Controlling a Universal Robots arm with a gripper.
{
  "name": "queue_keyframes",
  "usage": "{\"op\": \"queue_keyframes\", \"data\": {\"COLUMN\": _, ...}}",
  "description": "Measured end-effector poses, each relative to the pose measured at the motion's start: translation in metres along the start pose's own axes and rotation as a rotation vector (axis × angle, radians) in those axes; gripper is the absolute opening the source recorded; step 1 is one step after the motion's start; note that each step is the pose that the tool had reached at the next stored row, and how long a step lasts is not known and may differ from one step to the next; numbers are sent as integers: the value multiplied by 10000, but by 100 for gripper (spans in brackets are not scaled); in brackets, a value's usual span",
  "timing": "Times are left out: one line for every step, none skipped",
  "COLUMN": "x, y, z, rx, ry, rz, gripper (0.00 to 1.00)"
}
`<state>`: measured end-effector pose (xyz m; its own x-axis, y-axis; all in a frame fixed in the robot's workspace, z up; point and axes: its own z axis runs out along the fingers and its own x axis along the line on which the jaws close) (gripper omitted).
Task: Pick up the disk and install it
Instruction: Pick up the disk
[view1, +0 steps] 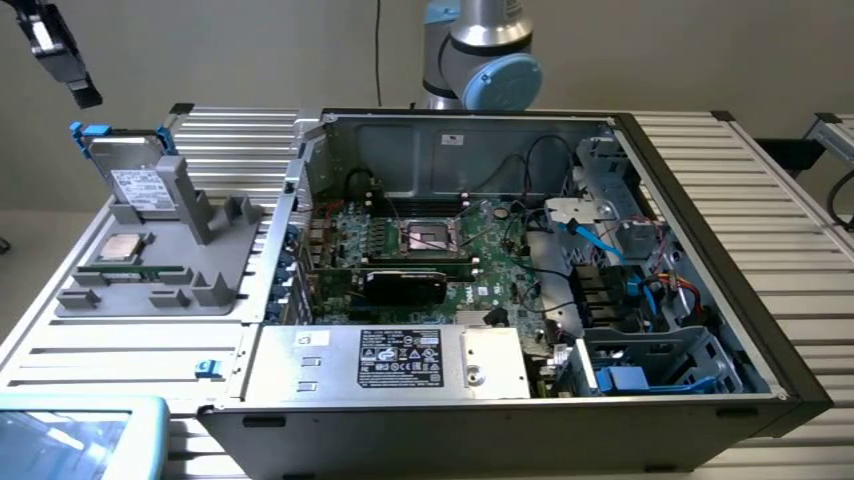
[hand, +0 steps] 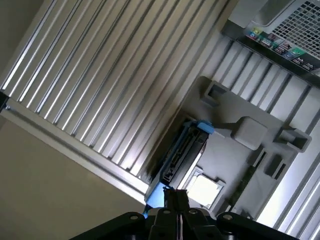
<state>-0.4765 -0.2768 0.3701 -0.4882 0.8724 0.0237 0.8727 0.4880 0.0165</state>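
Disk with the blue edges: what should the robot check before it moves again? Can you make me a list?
1. The disk stands upright in the grey holder: ok.
2. Nothing lies on top of the disk: ok.
3. The gripper is down at the disk: not ok, it hangs above it, not touching.
4. The jaws are open, ready to grab: not ok, they are shut.
5. The computer case has its lid off: ok.
6. There is a free slot for the disk inside the case: cannot tell.
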Motion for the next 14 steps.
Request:
{"op": "queue_keyframes", "data": {"x": 0, "y": 0, "z": 0, "rx": -4, "ry": -3, "rz": 178, "gripper": 11}}
{"op": "queue_keyframes", "data": {"x": 0, "y": 0, "z": 0, "rx": -8, "ry": -6, "rz": 340, "gripper": 11}}
{"op": "queue_keyframes", "data": {"x": 0, "y": 0, "z": 0, "rx": -12, "ry": -8, "rz": 505, "gripper": 11}}
{"op": "queue_keyframes", "data": {"x": 0, "y": 0, "z": 0, "rx": -16, "ry": -11, "rz": 666, "gripper": 11}}
{"op": "queue_keyframes", "data": {"x": 0, "y": 0, "z": 0, "rx": -20, "ry": -14, "rz": 831, "gripper": 11}}
{"op": "queue_keyframes", "data": {"x": 0, "y": 0, "z": 0, "rx": -23, "ry": -16, "rz": 999, "gripper": 11}}
{"op": "queue_keyframes", "data": {"x": 0, "y": 0, "z": 0, "rx": -28, "ry": -19, "rz": 1168, "gripper": 11}}
{"op": "queue_keyframes", "data": {"x": 0, "y": 0, "z": 0, "rx": -31, "ry": -22, "rz": 1332, "gripper": 11}}
{"op": "queue_keyframes", "data": {"x": 0, "y": 0, "z": 0, "rx": -35, "ry": -25, "rz": 1496, "gripper": 11}}
{"op": "queue_keyframes", "data": {"x": 0, "y": 0, "z": 0, "rx": -38, "ry": -28, "rz": 1660, "gripper": 11}}
{"op": "queue_keyframes", "data": {"x": 0, "y": 0, "z": 0, "rx": -43, "ry": -31, "rz": 1829, "gripper": 11}}
{"op": "queue_keyframes", "data": {"x": 0, "y": 0, "z": 0, "rx": -47, "ry": -33, "rz": 1997, "gripper": 11}}
{"op": "queue_keyframes", "data": {"x": 0, "y": 0, "z": 0, "rx": -51, "ry": -36, "rz": 2166, "gripper": 11}}
{"op": "queue_keyframes", "data": {"x": 0, "y": 0, "z": 0, "rx": -55, "ry": -38, "rz": 2320, "gripper": 11}}
